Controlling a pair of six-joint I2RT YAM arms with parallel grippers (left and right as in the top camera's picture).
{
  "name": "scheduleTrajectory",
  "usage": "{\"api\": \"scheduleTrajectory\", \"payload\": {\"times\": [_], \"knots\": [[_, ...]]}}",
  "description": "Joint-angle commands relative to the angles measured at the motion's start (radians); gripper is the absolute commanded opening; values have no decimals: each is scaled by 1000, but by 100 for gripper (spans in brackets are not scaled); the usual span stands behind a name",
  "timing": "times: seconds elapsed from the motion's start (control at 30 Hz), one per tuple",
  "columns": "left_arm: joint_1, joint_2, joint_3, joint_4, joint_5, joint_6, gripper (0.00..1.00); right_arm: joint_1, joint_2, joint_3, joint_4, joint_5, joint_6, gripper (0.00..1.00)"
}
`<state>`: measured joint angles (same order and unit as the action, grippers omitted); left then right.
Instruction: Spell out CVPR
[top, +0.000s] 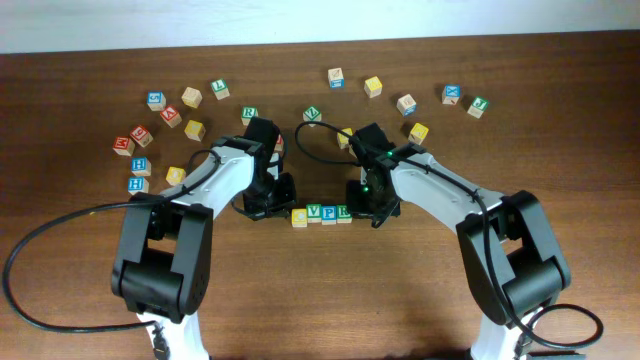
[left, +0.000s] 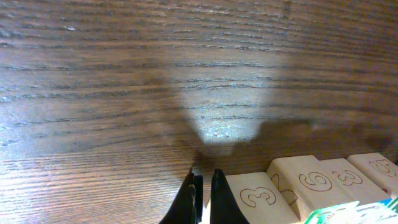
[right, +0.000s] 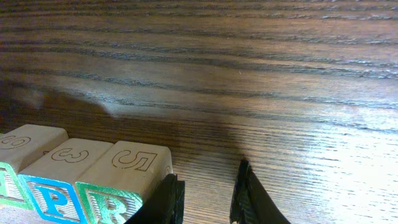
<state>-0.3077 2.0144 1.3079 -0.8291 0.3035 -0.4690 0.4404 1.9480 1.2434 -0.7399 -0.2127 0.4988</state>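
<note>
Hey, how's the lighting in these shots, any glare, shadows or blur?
Overhead: even light, sharp, no obvious glare. Left wrist: bright glare spot on the table, ringed by dark shadow. Right wrist: pale sheen across the wood, dark shadow behind the R cube.

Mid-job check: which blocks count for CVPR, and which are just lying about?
Job: the row of wooden cubes: yellow-faced cube, green V cube, blue P cube, green R cube.
Lying about: left scatter of wooden letter cubes; right scatter of wooden letter cubes.
</note>
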Motion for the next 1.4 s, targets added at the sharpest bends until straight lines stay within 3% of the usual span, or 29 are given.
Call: {"api": "scheduleTrajectory", "payload": {"times": [0.0, 0.23, 0.33, 0.57, 0.8, 1.0, 1.37], "knots": [[-6, 16, 3, -2, 11, -5, 0, 11, 26, -10, -3, -12, 12, 20], [84, 14, 78, -171, -177, 2, 0, -30, 26, -9, -23, 48, 7, 21], [110, 14, 134, -277, -124, 58, 0, -63, 26, -9, -32, 48, -5, 22], [-47, 14, 131, -433, -82, 90, 0, -165, 26, -9, -34, 48, -69, 26], [-182, 14, 72, -306, -105, -40, 0, -220, 26, -9, -26, 48, -83, 27], [-269, 14, 1, -198, -257, -149, 0, -220, 26, -9, -18, 48, -84, 28], [-270, 15, 1, -111, -390, -149, 0, -220, 26, -9, -14, 48, -84, 28]]}}
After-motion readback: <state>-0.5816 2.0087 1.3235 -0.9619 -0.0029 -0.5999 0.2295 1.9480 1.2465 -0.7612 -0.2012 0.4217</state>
